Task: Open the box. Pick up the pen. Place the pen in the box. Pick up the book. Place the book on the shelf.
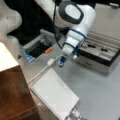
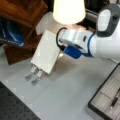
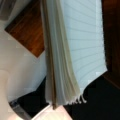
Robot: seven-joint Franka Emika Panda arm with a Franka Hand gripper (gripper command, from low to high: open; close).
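The pincer [image 1: 62, 62] hangs just left of the middle of a front view, its blue tips pointing down at the tabletop [image 1: 100, 95], though whether they touch or hang clear of a white edge that runs down-left toward the book [image 1: 55, 96] cannot be told. The jaws stand fully open, and the fingers do not show in the wrist view. That view is filled by the book [image 3: 62, 62] seen edge-on and very close, with its pages fanned, a lined page showing and the spiral binding at the lower end, but the open jaws have no grasp on it yet. Whether the book [image 2: 46, 51] in a front view lies flat or is raised at one end cannot be told. Outward from there, the box [image 1: 95, 65] sits at the right of the frame with its lid back and its grey interior showing, so the opening is done. In a front view the pen [image 2: 113, 102] lies inside the box [image 2: 100, 110] at the lower right, so that step looks finished too. The shelf [image 1: 12, 95] stands at the lower left, just beside the book, and nothing of the book rests on its cream top. The book's move to the shelf is what remains, and it has yet to begin.
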